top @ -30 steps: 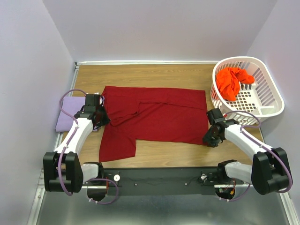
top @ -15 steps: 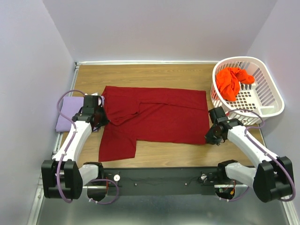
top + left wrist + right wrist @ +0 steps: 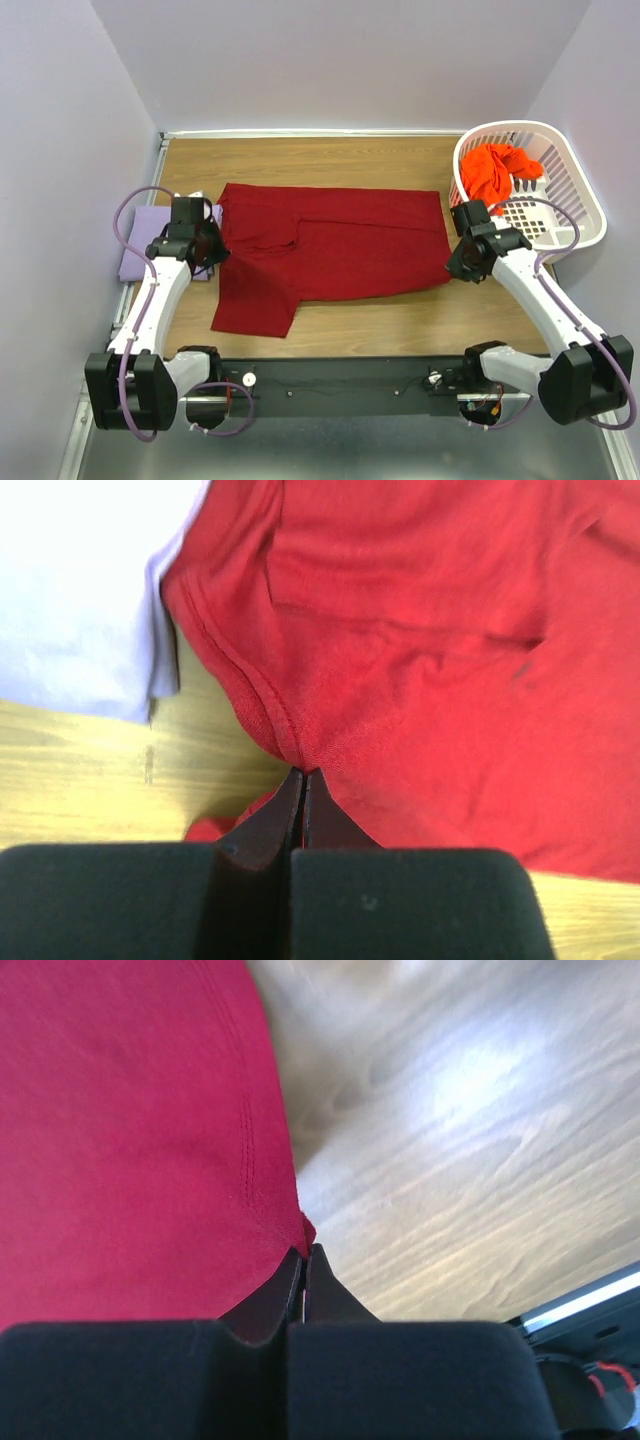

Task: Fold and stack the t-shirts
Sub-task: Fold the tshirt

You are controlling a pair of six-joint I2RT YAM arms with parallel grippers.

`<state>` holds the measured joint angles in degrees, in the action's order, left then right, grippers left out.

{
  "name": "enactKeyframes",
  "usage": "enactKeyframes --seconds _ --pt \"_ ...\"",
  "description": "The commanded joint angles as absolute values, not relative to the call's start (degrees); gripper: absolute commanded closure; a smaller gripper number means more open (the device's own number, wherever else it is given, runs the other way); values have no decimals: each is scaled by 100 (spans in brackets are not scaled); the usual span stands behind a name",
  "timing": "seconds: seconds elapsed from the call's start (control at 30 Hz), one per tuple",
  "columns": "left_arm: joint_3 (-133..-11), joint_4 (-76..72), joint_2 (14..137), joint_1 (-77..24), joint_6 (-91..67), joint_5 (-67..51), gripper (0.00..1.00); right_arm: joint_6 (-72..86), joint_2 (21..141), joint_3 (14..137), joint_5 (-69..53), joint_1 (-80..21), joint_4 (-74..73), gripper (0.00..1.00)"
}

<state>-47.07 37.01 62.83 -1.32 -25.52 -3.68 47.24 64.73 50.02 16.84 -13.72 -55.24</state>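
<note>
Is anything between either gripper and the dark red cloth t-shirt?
Nothing visible does. The left gripper and the right gripper are each shut on an edge of the dark red cloth t-shirt.

A wood-grain bench (image 3: 330, 160) fills the middle of a small booth closed in by 3 plain, pale lavender walls (image 3: 340, 60), with a white strip (image 3: 300, 132) along its far edge. Brushed grey metal sheet (image 3: 350, 450) lies below the near edge. Soft light leaves a pale glare (image 3: 470, 1090) on the wood.
</note>
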Motion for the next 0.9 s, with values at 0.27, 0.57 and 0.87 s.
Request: enactKeyframes --seconds 0.27,0.57,0.87 --pt "-5308 3542 6960 158 -2531 -422 100 3885 7382 5748 2505 -1274 -4922 100" --pt "-5783 3243 7831 281 -2470 -457 100 3542 7918 5906 2751 -1134 -4325 99" --pt "-6003 3041 8323 316 -2487 -466 100 3322 8349 6073 2769 -1116 -3938 100"
